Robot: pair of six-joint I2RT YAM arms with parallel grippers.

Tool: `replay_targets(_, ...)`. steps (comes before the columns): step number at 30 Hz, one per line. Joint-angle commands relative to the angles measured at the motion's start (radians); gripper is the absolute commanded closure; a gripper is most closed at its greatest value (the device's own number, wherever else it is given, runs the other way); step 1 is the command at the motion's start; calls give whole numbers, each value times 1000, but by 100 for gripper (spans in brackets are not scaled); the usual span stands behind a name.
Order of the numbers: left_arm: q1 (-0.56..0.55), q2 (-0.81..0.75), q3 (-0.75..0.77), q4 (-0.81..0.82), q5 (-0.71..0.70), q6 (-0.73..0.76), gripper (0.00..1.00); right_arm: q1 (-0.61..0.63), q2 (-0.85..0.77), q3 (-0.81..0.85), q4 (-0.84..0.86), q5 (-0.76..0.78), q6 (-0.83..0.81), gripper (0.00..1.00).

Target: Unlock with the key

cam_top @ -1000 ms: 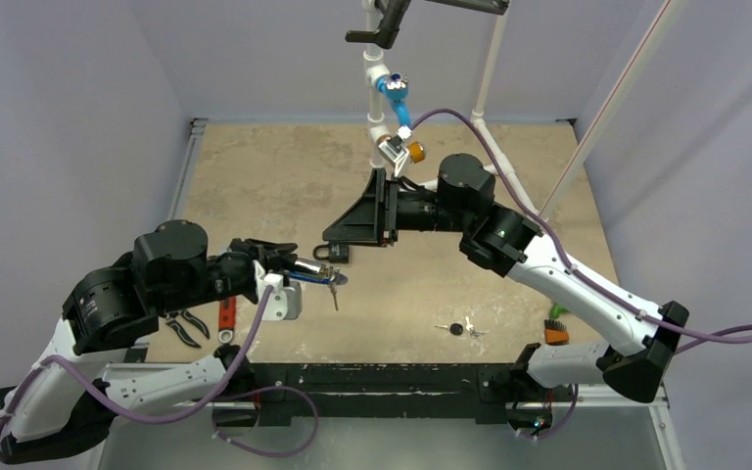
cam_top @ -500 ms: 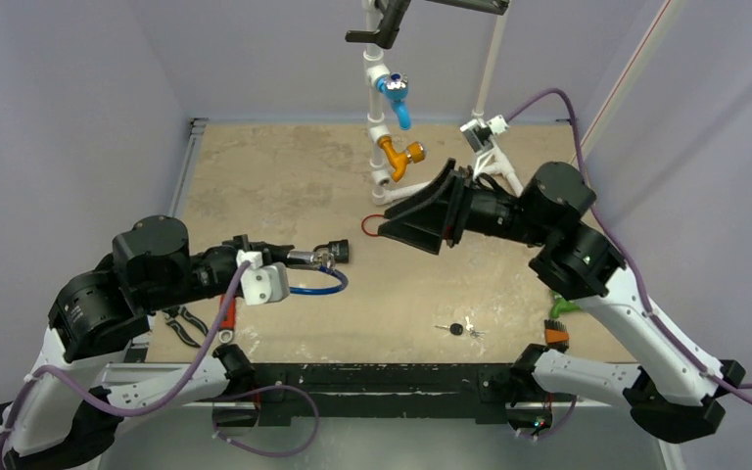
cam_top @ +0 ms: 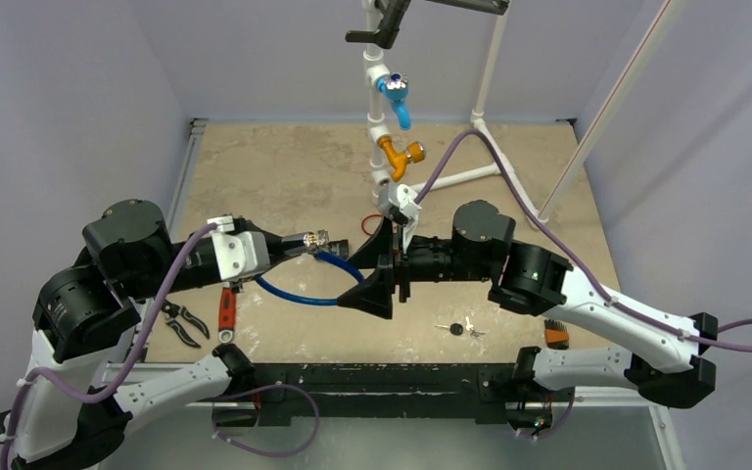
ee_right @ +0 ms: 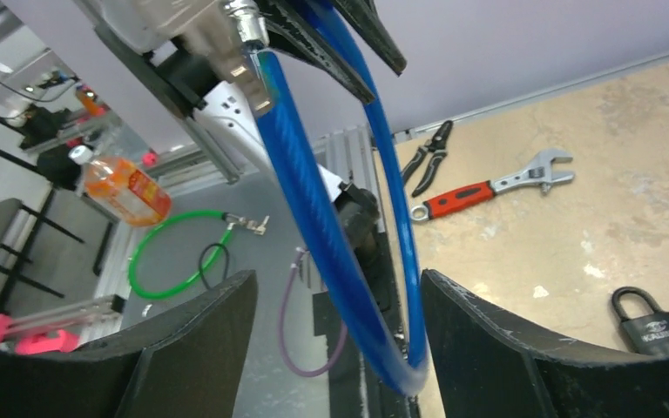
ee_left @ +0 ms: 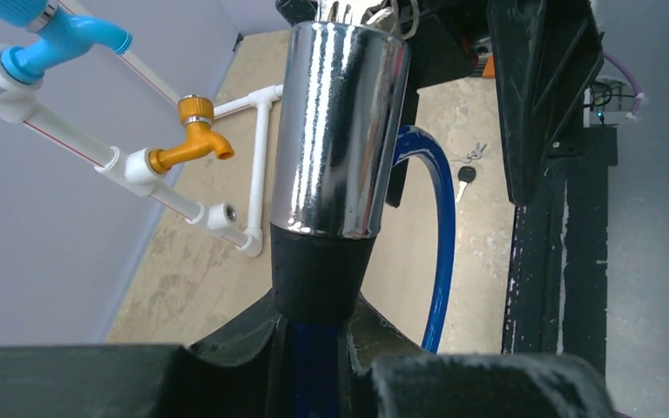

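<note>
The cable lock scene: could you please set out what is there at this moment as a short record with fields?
Left claw: shut on the cable lock, gripping its black base
Blue cable: hangs in a loop from the lock
Right claw: open, straddling the loop
Keys: one set in the cable lock, another lying on the table
Padlock: on the table, untouched
Locked or unlocked: cannot tell
</note>
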Motion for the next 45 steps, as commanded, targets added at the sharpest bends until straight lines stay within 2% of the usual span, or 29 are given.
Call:
replay_targets(1,18,9,53,89,65,-80,100,27,-9,13,133,110,-94,37)
replay_targets(3,24,8,56,95,71,-99,100,34,-8,-4,173,138,-93,53)
replay_targets(7,52,-2,62,147,66,-172,100,55,-57,-114,253,203,-83,97)
replay_targets(8,67,-6,66,160,66,-194,100,56,-75,-149,255,222,-78,100)
replay_targets(11,91,-14,65,178,75,-220,100,56,-132,-232,276,259,-53,100)
replay_targets(14,93,-21,34,181,58,-212,100,56,-138,-241,239,278,-45,100)
replay_targets(19,131,-19,-126,179,-182,-84,100,56,-81,-234,125,414,-15,100)
replay_targets(23,329,12,-293,200,-134,-51,100,56,-46,-329,145,474,70,100)
replay_targets(28,570,211,-323,147,-10,-79,100,56,31,-442,216,492,171,100)
replay_targets(36,600,356,-418,206,-61,-17,100,54,257,-435,209,504,240,100)
replay_targets(44,644,517,-479,284,-104,7,100,35,503,-369,239,436,261,100)
replay_targets(45,653,530,-483,294,-108,12,100,34,526,-364,242,426,266,96)
